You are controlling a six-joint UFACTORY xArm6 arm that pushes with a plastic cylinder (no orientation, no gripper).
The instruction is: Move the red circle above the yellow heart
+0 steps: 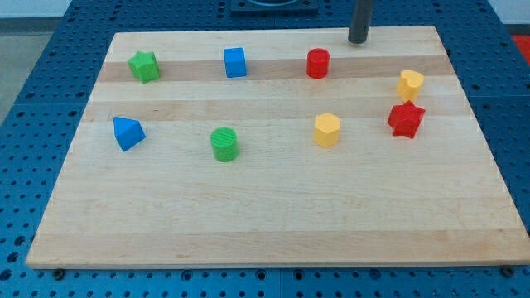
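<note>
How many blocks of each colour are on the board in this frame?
Green: 2, a star and a cylinder
Blue: 2, a cube and a triangle
Red: 2, the red circle and a star
Yellow: 2, the yellow heart and a hexagon
Total: 8

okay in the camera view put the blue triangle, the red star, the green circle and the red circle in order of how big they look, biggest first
1. Red star and blue triangle: about equal, too close to rank.
2. Green circle.
3. Red circle, though it sits nearer the view's top, perhaps farther from the camera, so it may only look smaller.
</note>
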